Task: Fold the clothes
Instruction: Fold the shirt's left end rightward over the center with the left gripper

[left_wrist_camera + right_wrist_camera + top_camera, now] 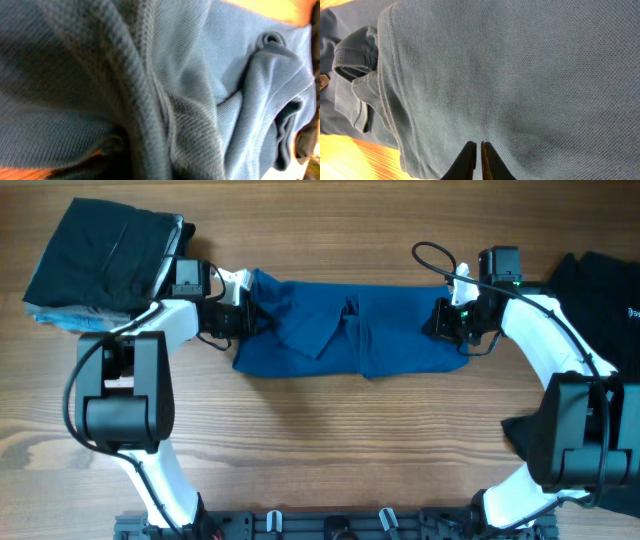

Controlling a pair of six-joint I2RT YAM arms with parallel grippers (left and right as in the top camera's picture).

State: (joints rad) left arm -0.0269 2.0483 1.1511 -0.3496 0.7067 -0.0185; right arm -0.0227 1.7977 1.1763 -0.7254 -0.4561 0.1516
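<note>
Here the right gripper [477, 146], jaws closed, touches the polo shirt [520, 75].

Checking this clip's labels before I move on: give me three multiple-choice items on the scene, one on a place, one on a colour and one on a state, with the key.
1. Where does the folded black stack lie on the table?
A. at the far left corner
B. between the arm bases
C. on top of the shirt

2. What colour is the polo shirt lying between the two arms?
A. red
B. blue
C. white

3. On the right gripper, how do the fingers stand?
A. spread wide
B. closed together
C. out of view

Key:
1 A, since the overhead view shows the stack at the far left corner.
2 B, since all three views show blue cloth.
3 B, since the right wrist view shows the tips together against the shirt.
</note>
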